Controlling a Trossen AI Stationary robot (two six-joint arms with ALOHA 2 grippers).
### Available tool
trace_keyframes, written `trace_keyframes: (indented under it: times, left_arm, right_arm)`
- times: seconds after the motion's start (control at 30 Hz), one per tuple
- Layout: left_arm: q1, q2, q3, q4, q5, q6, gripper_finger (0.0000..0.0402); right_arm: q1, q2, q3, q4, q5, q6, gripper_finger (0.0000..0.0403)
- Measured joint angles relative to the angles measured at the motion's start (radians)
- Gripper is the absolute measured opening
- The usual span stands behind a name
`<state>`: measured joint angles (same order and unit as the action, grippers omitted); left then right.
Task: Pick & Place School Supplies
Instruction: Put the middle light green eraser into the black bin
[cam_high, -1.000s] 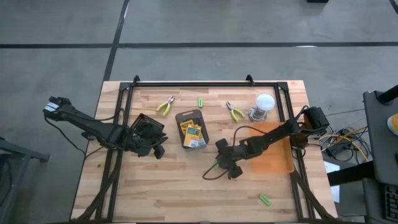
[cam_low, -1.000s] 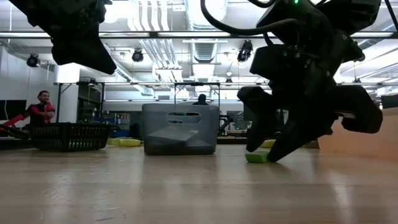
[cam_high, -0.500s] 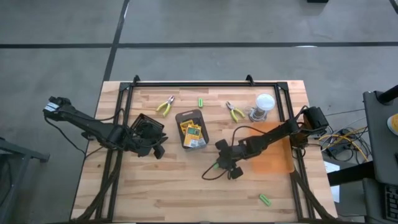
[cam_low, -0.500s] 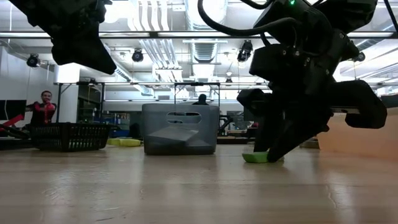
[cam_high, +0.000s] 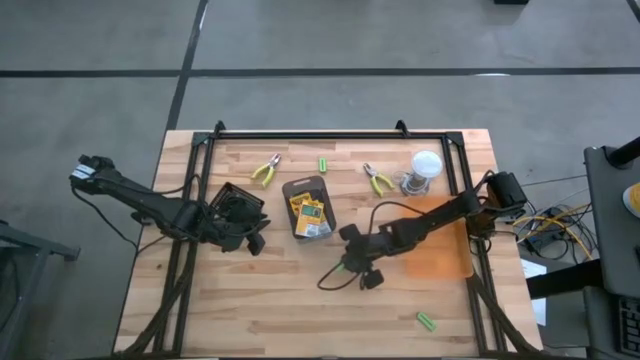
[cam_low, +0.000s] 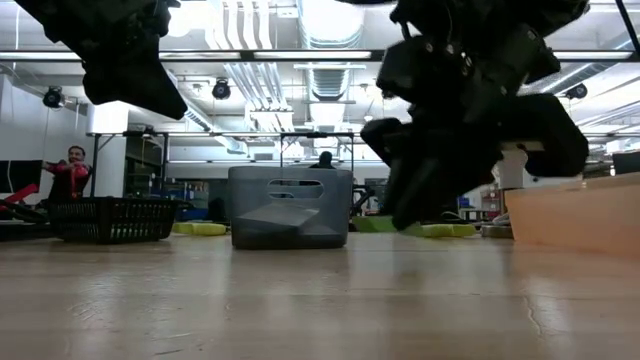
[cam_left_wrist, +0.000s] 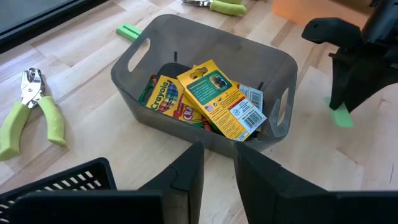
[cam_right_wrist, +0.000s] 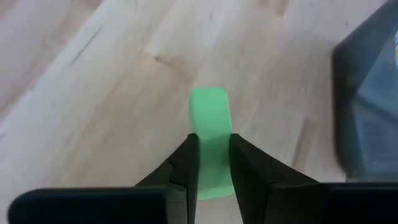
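Observation:
My right gripper (cam_high: 348, 263) hangs near the table's middle, shut on a short bright-green stick (cam_right_wrist: 208, 106). The dark grey tray (cam_high: 300, 187) stands just beyond it toward the far edge, with yellow-and-green crayon boxes (cam_left_wrist: 217, 96) inside. My left gripper (cam_high: 255, 238) waits left of the tray; its fingers (cam_left_wrist: 193, 168) stand a narrow gap apart with nothing between them. Two pliers (cam_high: 265, 170) (cam_high: 378, 180) and a second green stick (cam_high: 323, 164) lie flat behind the tray. A third stick (cam_high: 427, 321) lies near the front edge. My right gripper pinches the green stick between its two fingers, about halfway along it (cam_right_wrist: 209, 127). The fingers come from above, slanting down, and lie along the stick. Its free end (cam_left_wrist: 340, 116) sticks out below the fingertips, clear of the table.
A clear jar with a white lid (cam_high: 424, 170) stands at the far right. An orange sheet (cam_high: 445, 245) lies under the right arm. A dark frame (cam_high: 330, 135) runs along the table's edges. Bare wood lies in front of the tray.
My right gripper has shut on the green stick that lay on the table between its open fingers. It has then lifted the stick clear and moved a little toward the table's left edge.

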<state>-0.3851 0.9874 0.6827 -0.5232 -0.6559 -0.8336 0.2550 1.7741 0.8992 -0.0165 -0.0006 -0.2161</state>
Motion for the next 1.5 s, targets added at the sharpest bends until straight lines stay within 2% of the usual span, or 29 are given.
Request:
trace_keyframes:
  times: [0.2,0.3,0.43,0.5,0.63,0.83,0.97,1.1,1.27,1.5]
  left_arm:
    - [0.000,0.000,0.000,0.000,0.011,-0.006,0.0092]
    - [0.000,0.000,0.000,0.016,0.012,-0.031,0.0092]
    - [-0.001,0.000,0.000,0.084,0.018,-0.038,0.0092]
    - [-0.002,0.003,-0.002,0.157,0.025,-0.038,0.0092]
    - [-0.003,0.004,-0.050,0.386,0.115,-0.032,0.0092]
    - [-0.003,0.004,-0.157,0.770,0.262,-0.005,0.0092]
    - [-0.004,0.004,-0.270,1.036,0.274,-0.019,0.0092]
    - [-0.003,0.004,-0.375,1.212,0.274,-0.116,0.0092]
    - [-0.003,0.004,-0.438,1.332,0.265,-0.161,0.0092]
    - [-0.003,0.004,-0.431,1.354,0.265,-0.162,0.0092]
  right_arm:
    - [0.000,-0.010,0.075,-0.093,0.017,0.044,0.0070]
    - [0.001,-0.021,0.119,-0.155,0.098,0.105,0.0070]
    - [0.002,-0.030,0.188,-0.279,0.260,0.136,0.0070]
    - [0.004,-0.031,0.221,-0.336,0.329,0.134,0.0070]
    - [0.011,-0.031,0.273,-0.370,0.409,0.130,0.0070]
    - [0.040,-0.031,0.317,-0.372,0.455,0.069,0.0070]
    - [0.066,-0.031,0.333,-0.372,0.545,0.050,0.0070]
    - [0.091,-0.031,0.342,-0.368,0.667,0.005,0.0070]
    - [0.097,-0.031,0.350,-0.286,0.700,-0.011,0.0070]
    - [0.097,-0.027,0.346,-0.097,0.700,-0.121,0.0070]
